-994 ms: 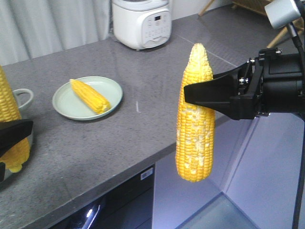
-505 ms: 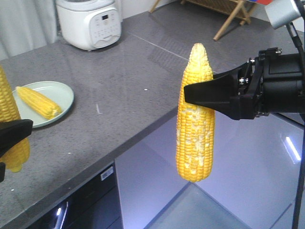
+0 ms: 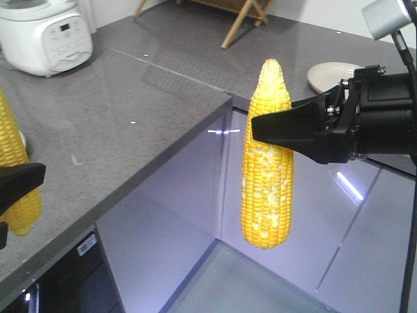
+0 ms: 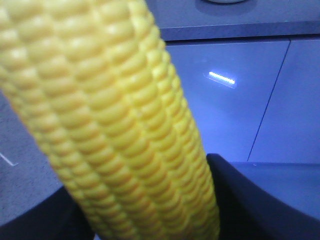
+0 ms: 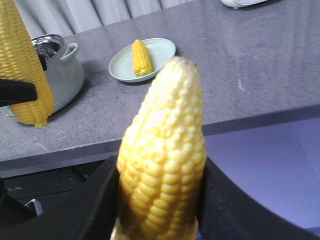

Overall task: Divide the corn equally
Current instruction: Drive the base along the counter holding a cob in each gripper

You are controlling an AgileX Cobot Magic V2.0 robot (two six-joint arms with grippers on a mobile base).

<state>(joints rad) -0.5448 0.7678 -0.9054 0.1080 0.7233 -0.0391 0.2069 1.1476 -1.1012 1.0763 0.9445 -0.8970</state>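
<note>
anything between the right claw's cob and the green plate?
Nothing visible: only bare countertop lies between the patchy cob in the right claw and the green plate, already holding one cob. The pot and the left claw, holding another cob, sit aside.

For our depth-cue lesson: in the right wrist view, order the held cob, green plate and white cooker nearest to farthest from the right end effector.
1. The cob, gripped in the right end effector.
2. The green plate, mid-counter, left of centre.
3. The cooker, far counter edge, upper right.
</note>
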